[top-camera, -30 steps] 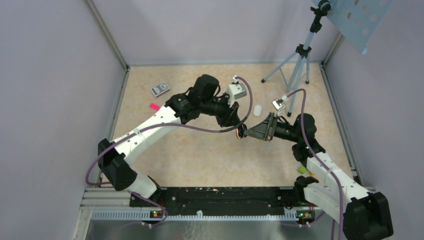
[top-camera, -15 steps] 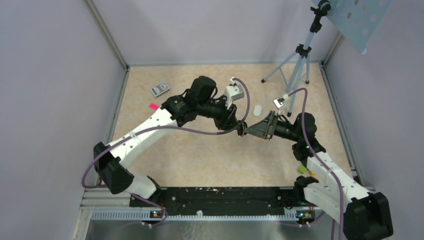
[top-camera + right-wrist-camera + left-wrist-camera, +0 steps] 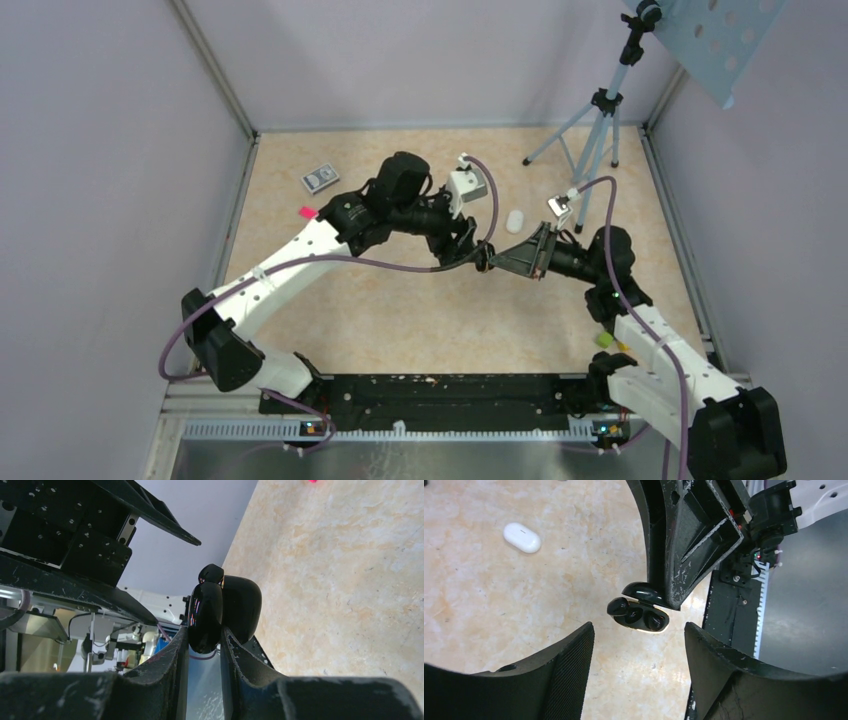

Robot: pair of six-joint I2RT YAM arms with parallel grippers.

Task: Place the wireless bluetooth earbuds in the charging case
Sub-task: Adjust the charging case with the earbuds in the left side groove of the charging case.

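right gripper (image 3: 202, 632): jaws narrow, clamped on open charging case (image 3: 639, 615). left gripper (image 3: 639, 635): jaws wide, either side of case, clearance both edges. surface (image 3: 499, 605) beneath.

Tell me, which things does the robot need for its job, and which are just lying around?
For the job:
- charging case, open, gripped by the right gripper
- earbuds, which look dark, sitting in the case
- left gripper, open around the case

Just lying about:
- white pill-shaped object
- pink bit
- small grey box
- tripod
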